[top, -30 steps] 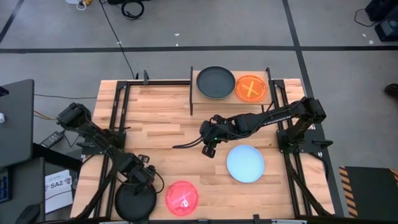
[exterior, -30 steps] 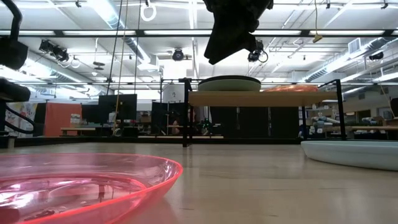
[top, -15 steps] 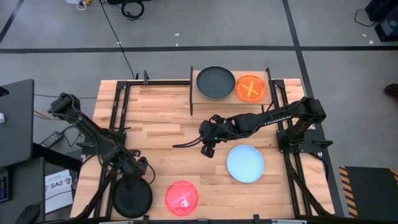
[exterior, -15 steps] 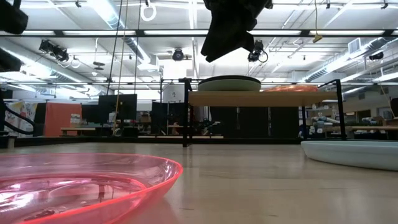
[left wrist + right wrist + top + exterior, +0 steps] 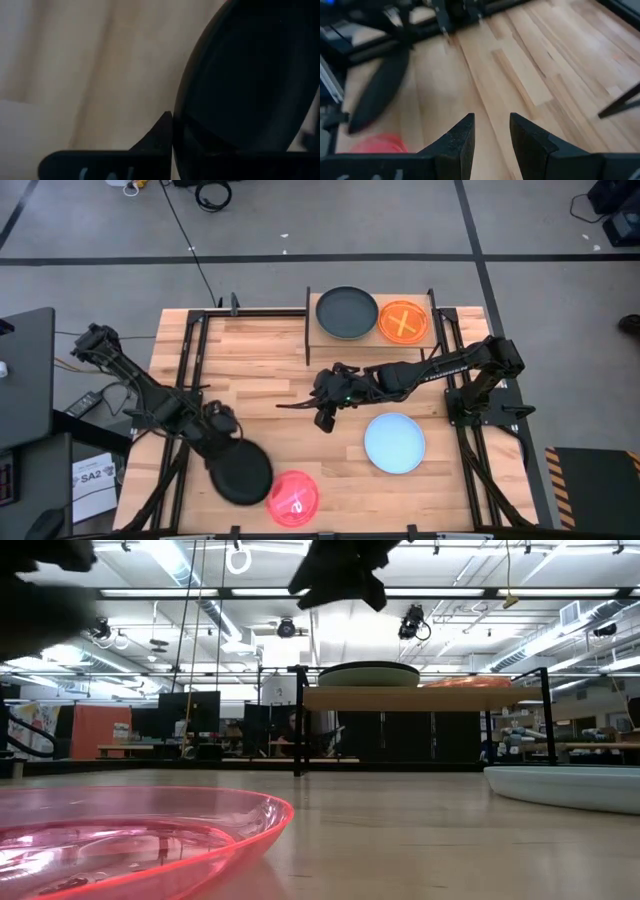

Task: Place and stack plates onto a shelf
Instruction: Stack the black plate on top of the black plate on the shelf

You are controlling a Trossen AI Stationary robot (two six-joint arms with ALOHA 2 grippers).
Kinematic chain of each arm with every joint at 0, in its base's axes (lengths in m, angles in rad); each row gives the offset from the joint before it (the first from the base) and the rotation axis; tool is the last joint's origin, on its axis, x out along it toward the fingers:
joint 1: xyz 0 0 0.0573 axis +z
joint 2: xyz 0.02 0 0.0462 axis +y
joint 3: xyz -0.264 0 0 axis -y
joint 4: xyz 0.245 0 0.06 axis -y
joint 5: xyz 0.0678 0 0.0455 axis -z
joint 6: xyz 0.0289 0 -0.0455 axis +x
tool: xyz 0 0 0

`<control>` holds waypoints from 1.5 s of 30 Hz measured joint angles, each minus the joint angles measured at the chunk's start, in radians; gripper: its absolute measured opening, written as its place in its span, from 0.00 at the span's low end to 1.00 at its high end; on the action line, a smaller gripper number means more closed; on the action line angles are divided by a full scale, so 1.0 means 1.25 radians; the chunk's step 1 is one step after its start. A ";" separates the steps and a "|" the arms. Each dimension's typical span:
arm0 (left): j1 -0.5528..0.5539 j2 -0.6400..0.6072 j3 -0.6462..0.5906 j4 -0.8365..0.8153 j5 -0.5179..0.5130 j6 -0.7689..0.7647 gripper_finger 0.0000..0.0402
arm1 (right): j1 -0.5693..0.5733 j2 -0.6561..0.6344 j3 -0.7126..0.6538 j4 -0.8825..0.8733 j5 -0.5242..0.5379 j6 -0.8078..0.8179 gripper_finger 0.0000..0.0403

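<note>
My left gripper [image 5: 222,432] is shut on a black plate [image 5: 240,473] near the table's near left corner, lifted and steeply tilted; the right wrist view shows this black plate [image 5: 379,90] too. A red translucent plate [image 5: 292,498] lies flat on the table beside it, and a light blue plate [image 5: 394,443] lies flat at the near right. The shelf [image 5: 372,340] at the far edge bears a dark plate [image 5: 347,313] and an orange plate [image 5: 403,320]. My right gripper [image 5: 323,418] hovers open over mid-table, nothing between its fingers. My left gripper pinches the black plate's rim [image 5: 176,120] between its two fingers, at the plate's far left edge. The fingers come slanting down from the table's left. The plate hangs tilted below them, its low edge toward the red plate, lifted off the table.
Black metal frame rails [image 5: 190,370] run along the table's left and right sides. Bare wood [image 5: 260,370] lies between the left arm and the shelf. In the low view the red plate [image 5: 130,840] is close in front and the shelf [image 5: 420,698] stands beyond.
My left gripper has risen and gone toward the table's far edge, rolling as it went. The black plate has come up off the near left corner with it, tipped from flat to steeply tilted, and now hangs beside the red plate. My right gripper has tipped slightly.
</note>
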 joint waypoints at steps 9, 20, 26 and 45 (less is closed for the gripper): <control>0.130 0.001 0.000 -0.045 -0.196 -0.021 0.06 | -0.001 0.000 0.000 0.128 0.012 0.000 0.32; 0.302 0.001 0.000 -0.043 -0.338 -0.018 0.06 | -0.024 0.000 0.000 0.137 0.096 0.006 0.32; 0.361 0.001 0.000 -0.013 -0.400 -0.014 0.06 | -0.042 0.003 0.000 0.139 0.121 0.001 0.32; 0.421 0.002 0.001 0.234 -0.422 0.175 0.06 | -0.086 0.034 0.000 0.151 0.135 -0.052 0.32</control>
